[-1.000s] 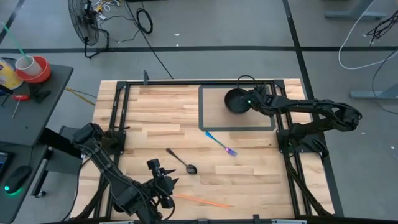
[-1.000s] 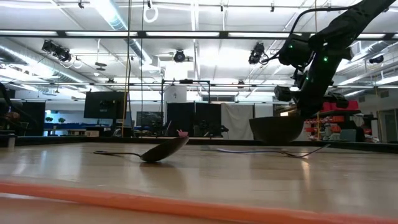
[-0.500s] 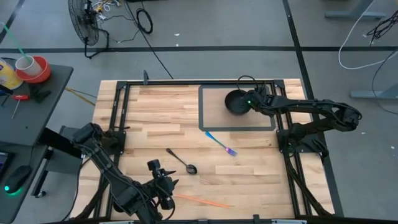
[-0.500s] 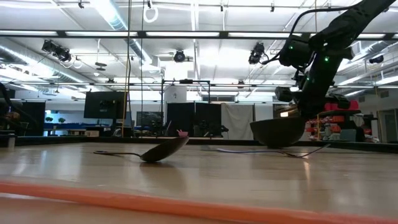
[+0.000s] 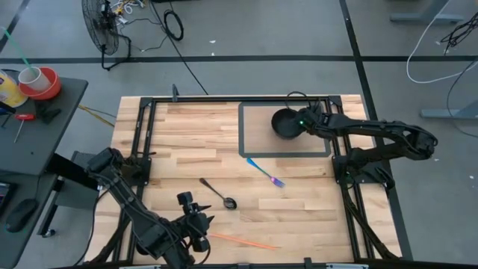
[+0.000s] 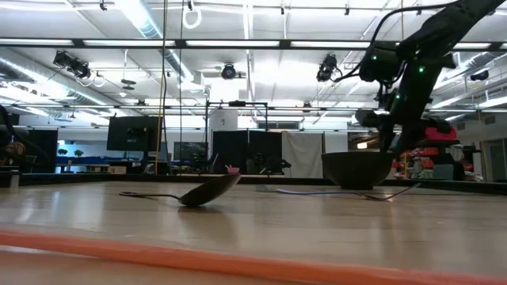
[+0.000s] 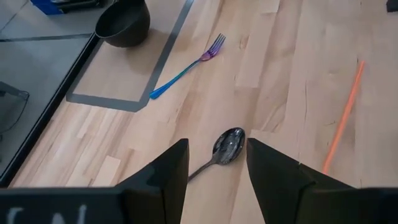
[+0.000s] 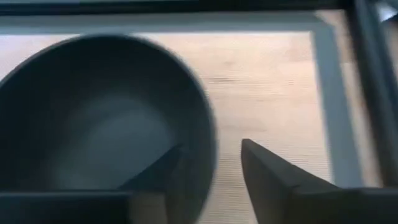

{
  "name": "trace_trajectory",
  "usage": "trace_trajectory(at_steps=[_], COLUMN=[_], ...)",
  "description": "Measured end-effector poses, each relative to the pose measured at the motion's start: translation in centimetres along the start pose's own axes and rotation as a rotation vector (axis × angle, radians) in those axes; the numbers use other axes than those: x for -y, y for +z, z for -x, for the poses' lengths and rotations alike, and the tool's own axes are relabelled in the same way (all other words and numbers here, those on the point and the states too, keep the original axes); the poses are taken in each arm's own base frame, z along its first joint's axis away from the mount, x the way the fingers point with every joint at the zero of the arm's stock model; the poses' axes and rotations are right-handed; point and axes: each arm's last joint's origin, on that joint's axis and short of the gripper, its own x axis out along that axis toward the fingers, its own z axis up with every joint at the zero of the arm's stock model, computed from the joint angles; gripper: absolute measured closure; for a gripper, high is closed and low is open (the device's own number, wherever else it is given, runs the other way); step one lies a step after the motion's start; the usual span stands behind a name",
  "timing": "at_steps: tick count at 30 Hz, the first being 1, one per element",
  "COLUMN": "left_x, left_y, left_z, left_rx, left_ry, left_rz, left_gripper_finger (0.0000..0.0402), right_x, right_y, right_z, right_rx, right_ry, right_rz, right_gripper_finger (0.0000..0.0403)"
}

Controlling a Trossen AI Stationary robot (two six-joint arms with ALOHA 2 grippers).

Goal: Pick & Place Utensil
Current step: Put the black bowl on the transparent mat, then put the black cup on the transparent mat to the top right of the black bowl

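The right gripper [image 8: 208, 165] straddles the round dark bowl's [image 5: 283, 122] rim, fingers parted, apparently letting go. The black metal spoon [image 7: 222, 150] lies on the wooden table [image 5: 187, 142] ahead of the open left gripper [image 7: 216, 163] – untouched (likely next).

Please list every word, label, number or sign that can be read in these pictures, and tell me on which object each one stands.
"N": a pale letter on the dark gripper body at the edge of the left wrist view, with part of another character beside it, cut off and unreadable.
Yellow container on the side table: its print is too small to read.
Bowl, spoon, fork, orange straw: no text visible.
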Motion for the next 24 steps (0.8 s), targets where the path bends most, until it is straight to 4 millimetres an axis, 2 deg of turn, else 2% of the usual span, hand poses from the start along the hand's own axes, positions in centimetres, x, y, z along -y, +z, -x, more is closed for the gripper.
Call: trace_trajectory(at_steps=[5, 10, 15, 19, 22, 24], left_x=[0.1, 0.3, 0.5, 0.3, 0.5, 0.8], left_y=[-0.1, -0.5, -0.7, -0.2, -0.5, -1.2], left_z=[0.3, 0.7, 3.1, 5.8, 7.8, 8.9], left_rx=[0.026, -0.093, -0.363, -0.528, -0.616, -0.685], left_ry=[0.009, -0.094, -0.326, -0.443, -0.507, -0.526], left_rz=[-0.042, -0.069, -0.045, 0.049, 0.106, 0.142], left_gripper_finger=[0.0236, 0.0236, 0.0236, 0.0236, 0.0236, 0.0236], right_x=[0.2, -1.8, -5.4, -8.6, -10.6, -11.9], right_y=[0.8, -0.3, -3.2, -6.0, -8.8, -10.4], right_z=[2.7, 6.5, 10.5, 13.9, 15.2, 15.5], right_rx=[0.046, 0.136, 0.231, 0.39, 0.498, 0.527], right_ry=[0.055, 0.33, 0.738, 1.056, 1.193, 1.223], right_rz=[0.012, 0.117, 0.269, 0.419, 0.522, 0.581], right_gripper_finger=[0.0193, 0.0175, 0.018, 0.0185, 0.0185, 0.0185])
